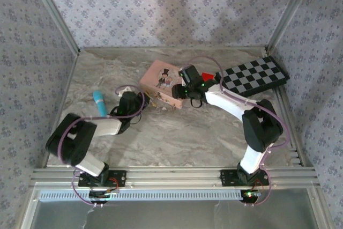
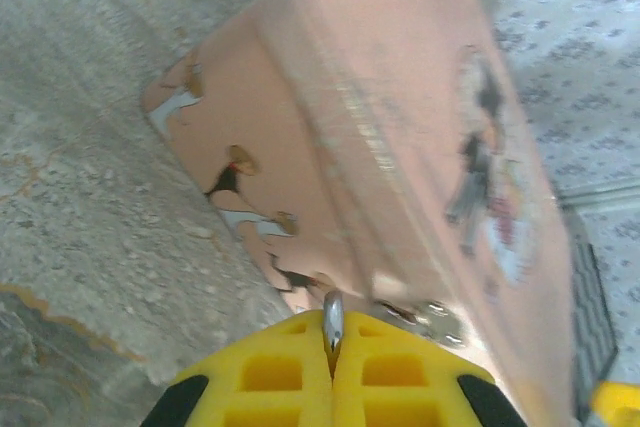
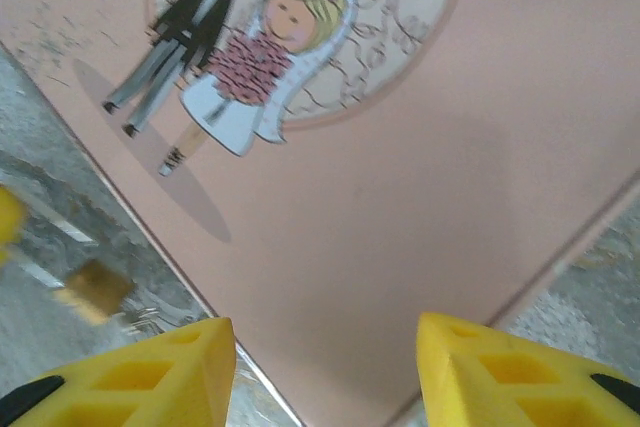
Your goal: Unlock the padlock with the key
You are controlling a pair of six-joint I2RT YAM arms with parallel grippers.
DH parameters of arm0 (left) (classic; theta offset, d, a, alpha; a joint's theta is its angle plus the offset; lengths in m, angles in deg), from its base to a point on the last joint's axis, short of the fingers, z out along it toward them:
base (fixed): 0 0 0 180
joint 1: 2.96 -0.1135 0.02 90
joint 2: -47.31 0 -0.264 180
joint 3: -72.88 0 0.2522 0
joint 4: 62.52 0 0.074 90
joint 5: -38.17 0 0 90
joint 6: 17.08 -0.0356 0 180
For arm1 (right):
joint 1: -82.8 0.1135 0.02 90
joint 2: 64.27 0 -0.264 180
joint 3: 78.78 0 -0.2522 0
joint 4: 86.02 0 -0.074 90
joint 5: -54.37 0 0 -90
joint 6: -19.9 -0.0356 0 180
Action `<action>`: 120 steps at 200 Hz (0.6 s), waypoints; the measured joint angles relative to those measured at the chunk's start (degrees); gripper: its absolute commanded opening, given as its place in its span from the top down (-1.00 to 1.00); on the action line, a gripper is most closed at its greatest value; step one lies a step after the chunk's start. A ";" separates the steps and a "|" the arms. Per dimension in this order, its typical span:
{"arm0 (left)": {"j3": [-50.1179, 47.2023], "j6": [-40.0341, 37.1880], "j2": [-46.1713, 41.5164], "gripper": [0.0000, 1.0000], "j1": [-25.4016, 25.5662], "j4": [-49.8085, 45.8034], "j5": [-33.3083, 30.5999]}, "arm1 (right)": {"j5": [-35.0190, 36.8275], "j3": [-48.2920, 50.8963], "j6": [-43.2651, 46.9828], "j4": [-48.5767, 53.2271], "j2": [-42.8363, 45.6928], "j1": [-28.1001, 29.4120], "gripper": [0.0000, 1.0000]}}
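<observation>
Yellow plastic fingers (image 2: 400,382) of the left gripper (image 2: 333,367), moulded with square pockets, press together on the padlock's thin silver shackle (image 2: 333,317). Its rounded tip pokes out toward the pink box (image 2: 400,97). That box is smooth and matte, with a cartoon bride and groom on its lid and chipped print along its side. Small, blocky and brass-coloured, the padlock (image 3: 95,287) sits blurred just beside the box's front edge, over the grey marbled table (image 3: 30,322). Spread wide, the right gripper (image 3: 325,367) hangs over the lid. Left arm lies low across the table; right arm bends at the elbow, reaching in.
</observation>
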 measured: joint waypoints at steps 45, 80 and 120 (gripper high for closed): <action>1.25 -6.93 -19.26 1.00 3.93 -23.47 0.96 | 2.64 7.45 -0.46 -0.85 6.16 -3.87 -0.10; 3.98 -10.03 -25.11 1.00 8.70 -42.25 1.11 | 5.64 12.28 -0.63 -1.31 10.43 -7.34 -0.13; 6.19 -11.54 -20.83 1.00 15.23 -53.81 0.76 | 8.57 15.17 -0.61 -2.21 14.84 -9.29 -0.15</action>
